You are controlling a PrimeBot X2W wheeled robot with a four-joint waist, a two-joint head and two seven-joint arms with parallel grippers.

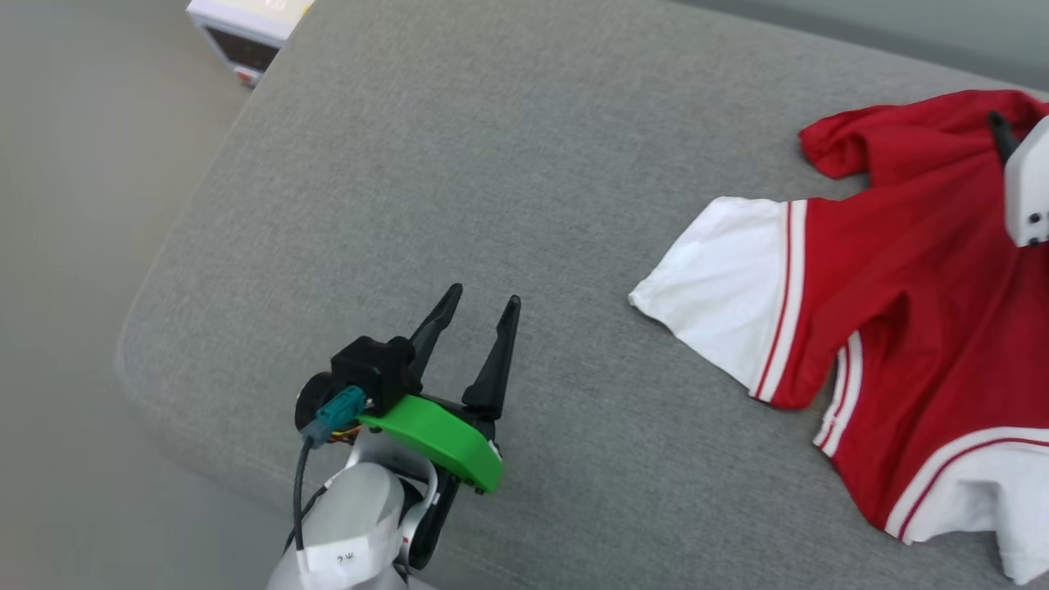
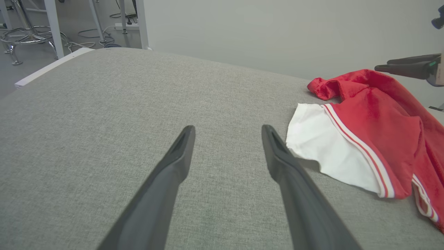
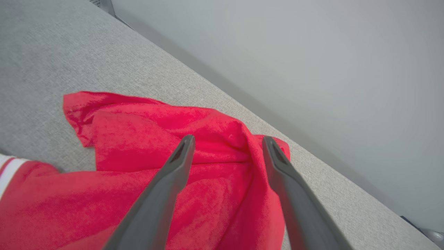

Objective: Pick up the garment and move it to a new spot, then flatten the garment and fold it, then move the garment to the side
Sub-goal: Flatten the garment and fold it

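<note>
The garment (image 1: 910,270), a red jersey T-shirt with white sleeves and striped trim, lies rumpled at the right of the grey cushion (image 1: 492,164). One white sleeve (image 1: 721,287) points left. My left gripper (image 1: 483,299) stands open over bare cushion, well left of that sleeve; in the left wrist view the left gripper (image 2: 227,130) has the garment (image 2: 374,125) to its right. My right gripper (image 3: 227,140) is open just above a raised red fold of the garment (image 3: 208,132), nothing pinched between its fingers. In the head view a white part of the right arm (image 1: 1028,188) hangs over the shirt's far edge.
The cushion's rounded edge (image 1: 147,328) drops to the floor on the left. A white box (image 1: 246,29) stands beyond the far left corner. A pale wall (image 3: 312,52) runs close behind the cushion. Stool and table legs (image 2: 31,31) stand on the floor further off.
</note>
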